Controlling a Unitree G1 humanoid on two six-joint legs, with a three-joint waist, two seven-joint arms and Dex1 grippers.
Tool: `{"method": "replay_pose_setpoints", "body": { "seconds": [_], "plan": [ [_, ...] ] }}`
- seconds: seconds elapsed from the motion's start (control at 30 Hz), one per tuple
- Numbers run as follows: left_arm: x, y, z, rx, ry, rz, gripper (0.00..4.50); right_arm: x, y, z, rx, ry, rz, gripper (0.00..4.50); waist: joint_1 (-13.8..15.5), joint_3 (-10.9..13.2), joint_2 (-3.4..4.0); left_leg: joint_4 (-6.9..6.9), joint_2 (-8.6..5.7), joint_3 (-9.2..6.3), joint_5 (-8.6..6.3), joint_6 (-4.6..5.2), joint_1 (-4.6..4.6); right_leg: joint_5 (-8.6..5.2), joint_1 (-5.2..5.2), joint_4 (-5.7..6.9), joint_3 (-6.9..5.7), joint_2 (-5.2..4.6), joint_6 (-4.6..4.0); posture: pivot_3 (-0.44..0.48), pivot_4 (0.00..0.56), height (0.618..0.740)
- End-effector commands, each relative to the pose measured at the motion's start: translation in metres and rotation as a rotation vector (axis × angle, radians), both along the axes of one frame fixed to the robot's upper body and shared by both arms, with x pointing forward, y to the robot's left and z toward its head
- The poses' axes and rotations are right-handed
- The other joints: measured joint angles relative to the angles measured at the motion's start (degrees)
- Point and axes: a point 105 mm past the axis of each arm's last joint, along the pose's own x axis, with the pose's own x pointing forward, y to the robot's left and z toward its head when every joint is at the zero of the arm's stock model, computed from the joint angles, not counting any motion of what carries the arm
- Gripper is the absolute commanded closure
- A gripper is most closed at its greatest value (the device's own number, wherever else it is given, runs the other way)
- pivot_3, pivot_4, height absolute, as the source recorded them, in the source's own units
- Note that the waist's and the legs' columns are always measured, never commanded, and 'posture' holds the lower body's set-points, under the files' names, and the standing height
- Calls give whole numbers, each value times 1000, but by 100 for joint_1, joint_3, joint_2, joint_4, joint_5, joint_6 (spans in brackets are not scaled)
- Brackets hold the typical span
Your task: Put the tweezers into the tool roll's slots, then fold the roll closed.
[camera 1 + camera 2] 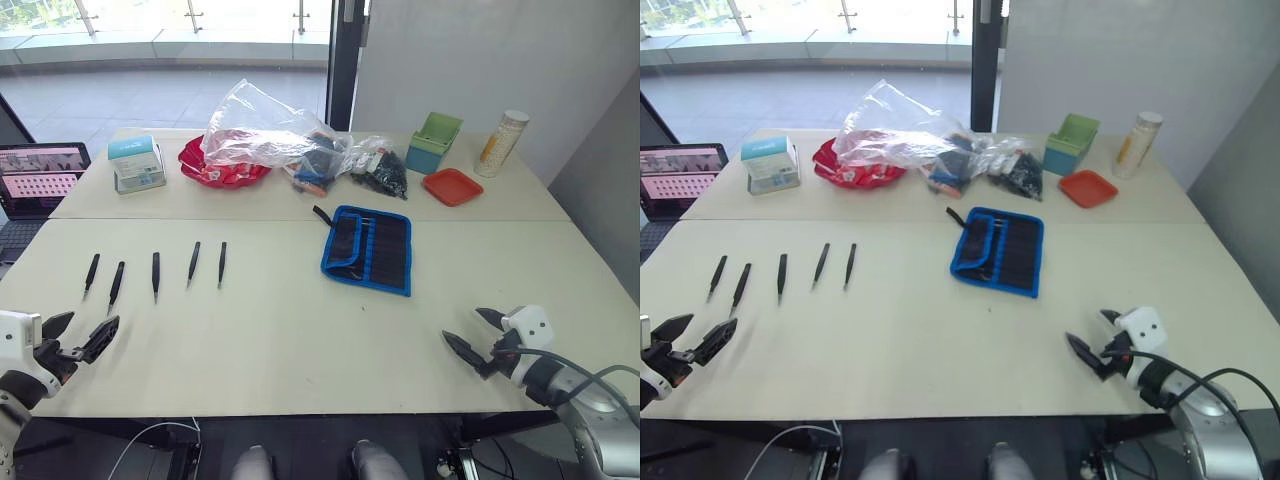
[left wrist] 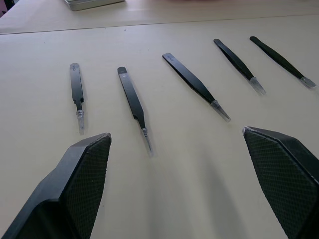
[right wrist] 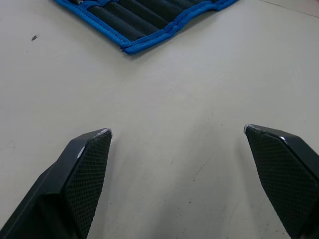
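On the table [image 1: 300,330], my left half:
Tweezers: five black tweezers [image 1: 155,272] lie in a row, apart from one another, none yet in the roll.
Their long axis: each runs away from me, silvery tips toward my edge of the table.
Way from my left claw: my left gripper [image 1: 78,336] sits just short of the row, which is ahead and slightly to the right; the two leftmost tweezers are closest.
Left claw state: fingers spread wide, nothing between them.
Tool roll: the tool roll [image 1: 369,249] lies unfolded near the table's middle, slots [image 1: 385,246] facing up, strap toward the far side.
Right claw: my right gripper [image 1: 482,336] is parted and empty, the roll's blue edge ahead of it and to the left.
Nearer arm: I judge the left should pick, the right stays by the roll.
Farther off: clear plastic bag [image 1: 262,130], red tray [image 1: 452,186] along the far side.
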Motion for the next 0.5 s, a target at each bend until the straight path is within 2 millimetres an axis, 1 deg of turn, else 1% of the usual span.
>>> {"method": "replay_pose_setpoints", "body": {
  "seconds": [0.03, 0.17, 0.2, 0.27, 0.33, 0.47, 0.5],
  "plan": [
    [0, -3, 7, 20, -10, -17, 27, -1, -6, 9, 16, -41, -23, 0, -1, 0, 0, 0, 0, 0, 0, 0, 0, 0, 0, 0, 0, 0, 0, 0, 150, 717],
    [-8, -25, 4, 24, -3, -104, 27, -2, 13, 17, 143, -42, -42, 0, -6, -1, 2, -1, 1, -1, -1, 0, -1, 0, 0, 1, 0, -1, 0, 0, 150, 717],
    [-9, -36, 4, 33, -9, -155, 27, -1, 26, 18, 193, -34, -47, 0, -7, -1, 1, -1, 1, -1, -1, -1, 0, 0, 0, 2, 0, -1, 0, 0, 150, 717],
    [-10, -53, 5, 34, -32, -214, 27, 1, 50, 18, 255, -4, -34, 0, -9, -2, 1, -1, 4, -5, -1, -1, -2, 0, -1, 2, -1, 2, 0, 0, 150, 717],
    [-8, -66, 7, 24, -63, -249, 27, 5, 66, 17, 259, 6, -52, 0, -12, -2, 1, -1, 3, -5, -1, -1, -2, 0, -1, 1, -1, 2, -1, 0, 150, 717],
    [-14, -114, 2, 11, -39, -456, 27, 23, 101, 24, 302, -14, -103, 0, -16, -3, 0, 2, 2, -6, 0, -2, -3, 0, -2, 1, -1, 1, 0, 0, 150, 717],
    [-14, -121, 2, -1, -39, -485, 27, 27, 107, 26, 307, -17, -113, 0, -14, -4, 0, 1, 0, -6, -1, -2, -5, 0, -4, 1, 1, -1, 0, 0, 150, 717]
  ]
}}
